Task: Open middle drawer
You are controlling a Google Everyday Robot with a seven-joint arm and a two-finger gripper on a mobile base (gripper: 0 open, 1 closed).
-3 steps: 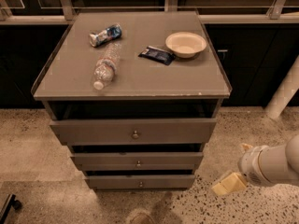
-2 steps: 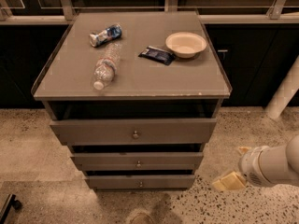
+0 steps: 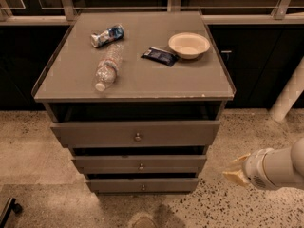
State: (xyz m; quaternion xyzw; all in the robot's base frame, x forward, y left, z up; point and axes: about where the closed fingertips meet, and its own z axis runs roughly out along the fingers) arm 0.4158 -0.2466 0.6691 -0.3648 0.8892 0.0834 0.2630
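Observation:
The middle drawer (image 3: 139,163) is the second of three in a grey-brown cabinet; its low flat front has a small round metal knob (image 3: 141,166) at the centre. It looks shut, about flush with the drawer below. The taller top drawer (image 3: 135,133) sits above it and the lowest drawer (image 3: 142,185) below. My gripper (image 3: 236,173) is at the lower right, on a white arm, to the right of the cabinet at about the height of the middle drawer and apart from it.
On the cabinet top (image 3: 137,80) lie a clear plastic bottle (image 3: 108,68), a crushed can (image 3: 107,35), a dark snack packet (image 3: 160,56) and a cream bowl (image 3: 189,44). A white post (image 3: 289,91) stands at the right. The floor is speckled terrazzo.
My gripper and arm have shifted slightly, staying to the right of the cabinet. The drawers have not moved.

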